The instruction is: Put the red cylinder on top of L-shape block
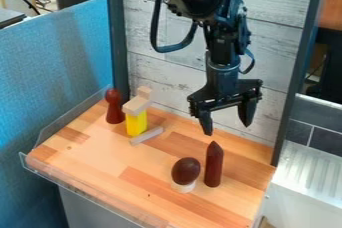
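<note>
Find the black gripper [228, 130] hanging below the arm, over the right part of the back edge of the counter [100, 159], with fingers spread wide apart and tips pointing down. Look lower to the red cylinder [213, 167], dark and pointed at the top, standing upright toward the counter's right edge. Just beside it, see a dark brown egg-shaped piece [186, 170] on a small white base [184, 187]. Farther left, toward the back left corner, note the pale L-shaped block [136, 105] on top of an upright yellow block [136, 123], with its short arm pointing up. By the foot of that, see a pale strip [147, 136] lying flat and slantwise. Closer to the back left corner, pick out a reddish peg [113, 108] with a round head, standing upright. Around the left and front edges, see a clear guard [65, 115]; then farther out, whitish planks [160, 67] behind, a blue partition [53, 57] at left and a white ridged surface [307, 172] at right.
</note>
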Robot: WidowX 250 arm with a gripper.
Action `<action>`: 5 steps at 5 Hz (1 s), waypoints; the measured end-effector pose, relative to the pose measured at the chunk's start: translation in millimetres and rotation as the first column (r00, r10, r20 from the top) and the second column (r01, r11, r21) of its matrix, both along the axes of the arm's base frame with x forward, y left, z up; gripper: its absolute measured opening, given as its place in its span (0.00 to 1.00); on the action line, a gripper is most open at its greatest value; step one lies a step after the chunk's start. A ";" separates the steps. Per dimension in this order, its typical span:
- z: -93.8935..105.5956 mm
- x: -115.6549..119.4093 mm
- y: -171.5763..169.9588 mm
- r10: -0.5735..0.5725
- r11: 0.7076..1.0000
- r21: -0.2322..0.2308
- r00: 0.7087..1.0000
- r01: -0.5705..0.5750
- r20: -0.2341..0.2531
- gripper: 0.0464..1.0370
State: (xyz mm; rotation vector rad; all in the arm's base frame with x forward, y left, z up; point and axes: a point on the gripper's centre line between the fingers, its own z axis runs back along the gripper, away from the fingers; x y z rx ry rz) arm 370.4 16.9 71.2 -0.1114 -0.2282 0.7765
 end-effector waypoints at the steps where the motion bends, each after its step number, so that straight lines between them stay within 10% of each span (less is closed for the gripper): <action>1: -13.6 -2.6 0.2 0.006 1.000 -0.001 0.999 -0.006 -0.037 0.96; 5: -56.6 3.1 -5.1 0.050 0.987 0.156 0.996 -0.039 -0.068 0.96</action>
